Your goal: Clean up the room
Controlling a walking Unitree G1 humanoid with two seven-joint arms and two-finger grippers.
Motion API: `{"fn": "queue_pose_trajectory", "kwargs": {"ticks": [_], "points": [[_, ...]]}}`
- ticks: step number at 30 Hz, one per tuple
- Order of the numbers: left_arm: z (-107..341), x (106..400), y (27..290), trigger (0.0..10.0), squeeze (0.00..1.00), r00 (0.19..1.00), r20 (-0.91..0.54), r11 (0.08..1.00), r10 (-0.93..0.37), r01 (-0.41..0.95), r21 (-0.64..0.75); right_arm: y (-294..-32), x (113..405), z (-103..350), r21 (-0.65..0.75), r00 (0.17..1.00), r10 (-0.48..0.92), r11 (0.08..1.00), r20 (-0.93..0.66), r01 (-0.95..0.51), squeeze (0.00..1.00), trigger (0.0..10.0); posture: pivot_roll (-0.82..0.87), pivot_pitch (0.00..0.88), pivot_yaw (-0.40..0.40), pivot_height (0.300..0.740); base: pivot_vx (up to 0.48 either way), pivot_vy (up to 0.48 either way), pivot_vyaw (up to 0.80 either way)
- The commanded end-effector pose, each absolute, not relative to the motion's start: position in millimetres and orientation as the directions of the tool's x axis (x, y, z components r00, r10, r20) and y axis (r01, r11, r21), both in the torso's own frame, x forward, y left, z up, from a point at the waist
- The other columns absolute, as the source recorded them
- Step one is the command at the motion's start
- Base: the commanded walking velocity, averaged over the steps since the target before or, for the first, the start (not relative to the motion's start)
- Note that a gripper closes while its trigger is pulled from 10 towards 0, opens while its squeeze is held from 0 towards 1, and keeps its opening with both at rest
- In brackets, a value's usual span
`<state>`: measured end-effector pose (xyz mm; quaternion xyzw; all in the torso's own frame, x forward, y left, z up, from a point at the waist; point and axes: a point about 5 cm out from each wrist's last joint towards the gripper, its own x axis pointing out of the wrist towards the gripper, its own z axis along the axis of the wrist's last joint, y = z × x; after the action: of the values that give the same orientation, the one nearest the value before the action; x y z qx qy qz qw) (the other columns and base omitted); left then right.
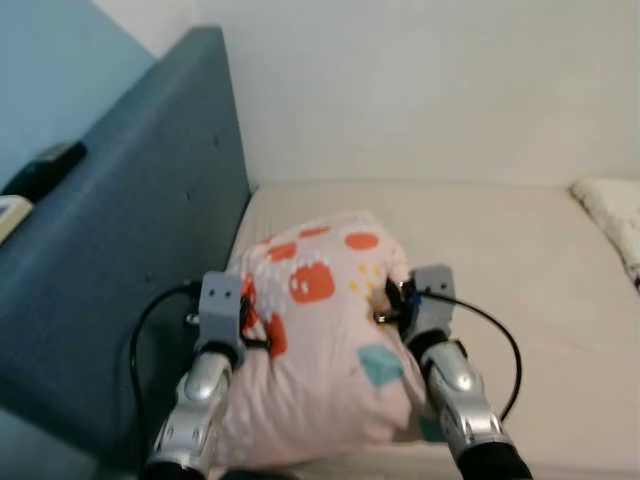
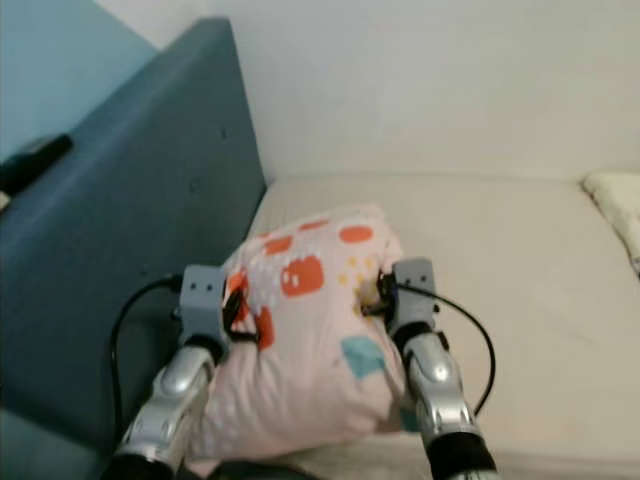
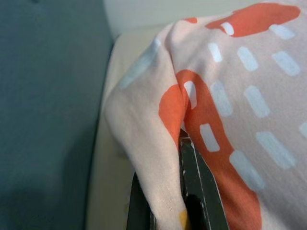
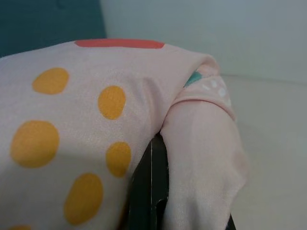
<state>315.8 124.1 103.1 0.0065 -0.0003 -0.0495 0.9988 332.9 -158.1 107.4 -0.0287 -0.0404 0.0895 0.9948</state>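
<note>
A pink pillow (image 1: 325,350) with orange, yellow and teal patches is held up over the cream mattress (image 1: 520,290), near the dark teal headboard (image 1: 130,250). My left gripper (image 1: 252,325) is shut on a fold of the pillow's left side; its black fingers (image 3: 194,191) pinch the cloth. At the pillow's right side my right gripper (image 1: 390,300) is shut on another fold, which wraps over a black finger (image 4: 148,191).
A white wall (image 1: 430,90) rises behind the bed. A cream, textured pillow or cloth (image 1: 612,215) lies at the mattress's far right. A dark object (image 1: 45,168) rests on top of the headboard.
</note>
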Motion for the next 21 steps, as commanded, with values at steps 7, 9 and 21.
{"fn": "queue_pose_trajectory", "kwargs": {"ticks": [7, 9, 21], "points": [[109.0, 317.2, 125.2, 10.0, 0.0, 0.995, 0.037, 0.996, -0.089, 0.088, 0.018, -155.6, 333.1, 113.4, -0.059, 0.976, 0.185, 0.982, 0.112, -0.18, 0.0, 10.0, -0.02, 0.085, -0.013, 0.74, 0.0, 0.0, 0.0], [109.1, 317.3, 125.7, 10.0, 0.0, 0.995, 0.037, 0.996, -0.088, 0.087, 0.018, -155.5, 333.2, 113.5, -0.058, 0.976, 0.185, 0.982, 0.112, -0.179, 0.0, 10.0, -0.02, 0.085, -0.013, 0.74, 0.0, 0.0, 0.0], [109.2, 315.7, 123.3, 10.0, 0.0, 0.994, 0.038, 0.995, -0.101, 0.101, 0.012, -154.7, 333.1, 113.7, -0.055, 0.976, 0.187, 0.982, 0.112, -0.182, 0.0, 10.0, -0.02, 0.084, -0.012, 0.74, 0.0, 0.0, 0.0]]}}
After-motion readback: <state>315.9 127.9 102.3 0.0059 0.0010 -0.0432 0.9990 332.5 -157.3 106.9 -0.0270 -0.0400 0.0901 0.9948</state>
